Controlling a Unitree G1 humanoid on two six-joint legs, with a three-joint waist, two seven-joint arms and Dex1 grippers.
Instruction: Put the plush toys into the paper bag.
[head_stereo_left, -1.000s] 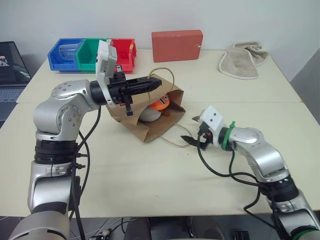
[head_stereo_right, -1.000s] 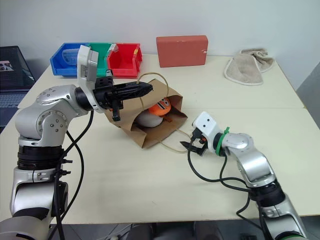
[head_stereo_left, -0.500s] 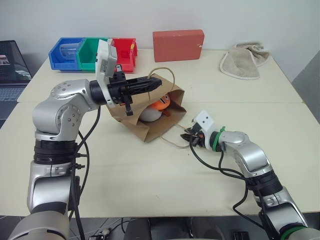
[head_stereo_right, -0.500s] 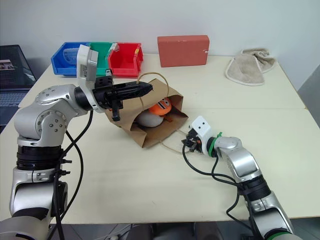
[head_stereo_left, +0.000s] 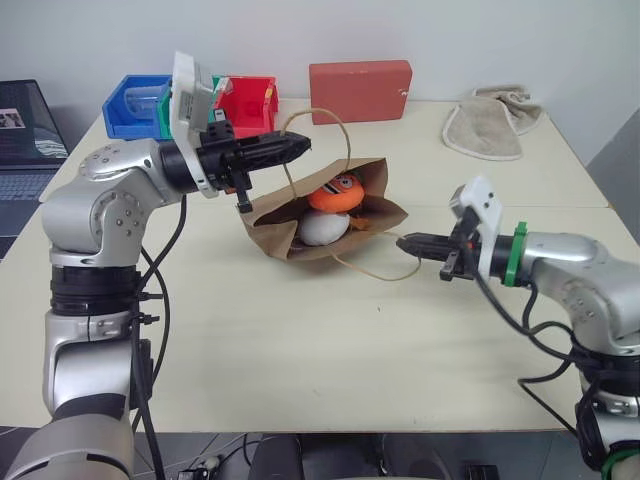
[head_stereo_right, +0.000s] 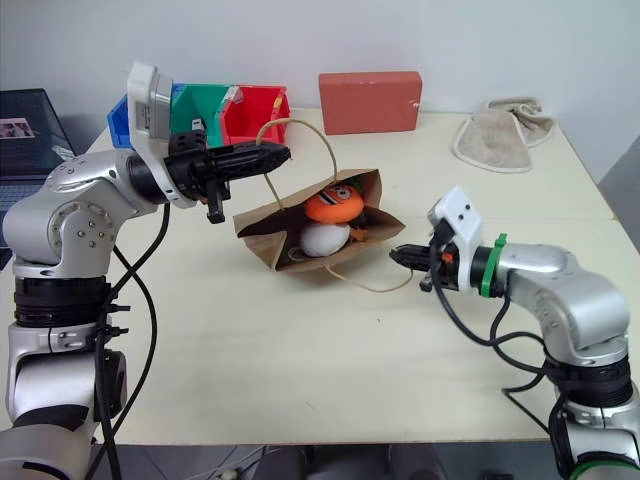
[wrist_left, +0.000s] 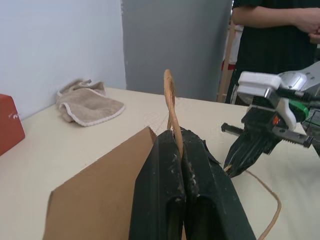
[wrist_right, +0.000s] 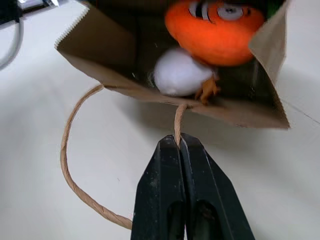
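1. Near table centre: paper bag (head_stereo_left: 325, 215), lying tipped with its mouth toward 6 o'clock, rear lip lifted.
2. Inside the bag: orange carrot toy (head_stereo_left: 336, 193) toward 12 o'clock, white egg toy (head_stereo_left: 324, 228) just below it toward 6 o'clock, the two touching.
3. Left gripper (head_stereo_left: 300, 146), at 10 o'clock of the bag mouth: fingers pressed together on the upper twine handle (head_stereo_left: 325, 125), loop standing up above the bag.
4. Right gripper (head_stereo_left: 405, 241), at 3 o'clock of the bag: fingers clamped shut on the lower twine handle (wrist_right: 80, 150), a short way out from where the twine leaves the near paper lip; slack loop trailing on the table (head_stereo_left: 300, 350).
5. Progress, judged from the layout: both toys already within the paper walls, so the loading itself looks finished.
6. Left to do, as a guess: raising both handles together to stand the bag upright so the toys settle to the bottom.
7. Risk: egg toy close to the open lip, liable to roll out if one handle rises ahead of the other.
8. Far edge of table, none involved:
   - red box (head_stereo_left: 360, 91) at 12 o'clock
   - beige towel (head_stereo_left: 492, 120) at 2 o'clock
   - coloured bins (head_stereo_left: 247, 95) at 11 o'clock
9. Beyond the table: a person (wrist_left: 272, 40) standing in dark clothes.
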